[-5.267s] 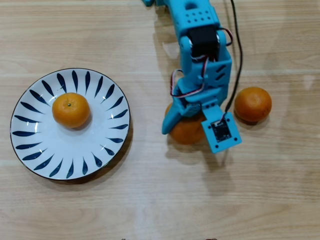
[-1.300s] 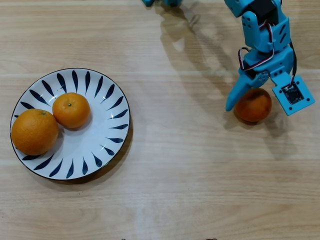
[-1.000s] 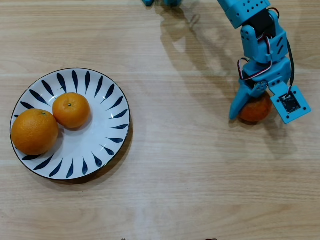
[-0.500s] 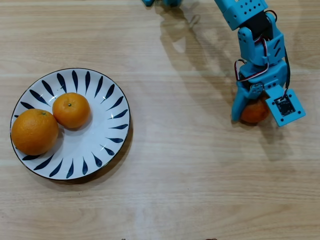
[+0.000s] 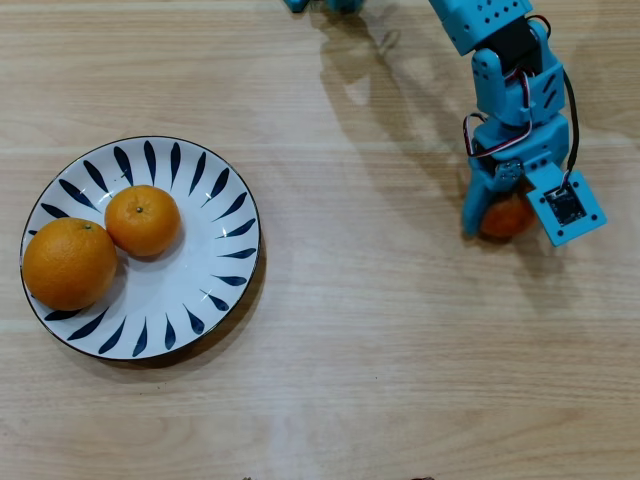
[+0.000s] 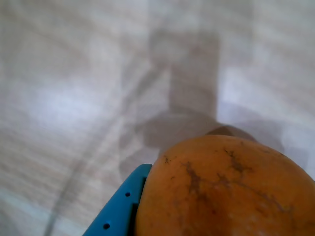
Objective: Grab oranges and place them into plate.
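Overhead, the blue arm [image 5: 500,60] reaches down from the top right of the picture, and its hand [image 5: 505,215] sits over a small orange [image 5: 507,218] on the right side of the pale wooden surface [image 5: 400,350]. The fingers stand on either side of the fruit and look closed against it, though most of the orange is hidden under the hand and its camera module [image 5: 566,205]. Whether the fruit rests on the surface or is lifted clear cannot be told from above. Well apart, on the left, lies the white plate [image 5: 215,270] with dark blue leaf strokes around its rim. It holds two oranges: the large orange [image 5: 69,263] at the plate's left edge and a second small orange [image 5: 142,220] just beside it, up and to the right; the two appear to touch.

In the wrist view, the held orange [image 6: 226,191] fills the lower right, its skin marked with brownish scars. One blue finger [image 6: 120,209], dotted with small holes, presses against the fruit's left side. Behind them the surface [image 6: 74,98] is blurred, with grey shadows across it.
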`<move>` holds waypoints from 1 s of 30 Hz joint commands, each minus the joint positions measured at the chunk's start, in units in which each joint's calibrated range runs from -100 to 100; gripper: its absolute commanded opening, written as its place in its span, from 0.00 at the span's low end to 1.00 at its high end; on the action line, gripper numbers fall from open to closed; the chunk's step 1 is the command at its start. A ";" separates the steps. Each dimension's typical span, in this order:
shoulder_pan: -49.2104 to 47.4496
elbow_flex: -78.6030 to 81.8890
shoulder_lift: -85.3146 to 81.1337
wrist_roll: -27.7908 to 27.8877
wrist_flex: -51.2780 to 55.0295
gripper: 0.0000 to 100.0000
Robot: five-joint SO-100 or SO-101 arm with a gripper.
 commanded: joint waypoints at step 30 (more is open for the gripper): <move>44.68 -11.79 -22.39 32.91 22.21 0.31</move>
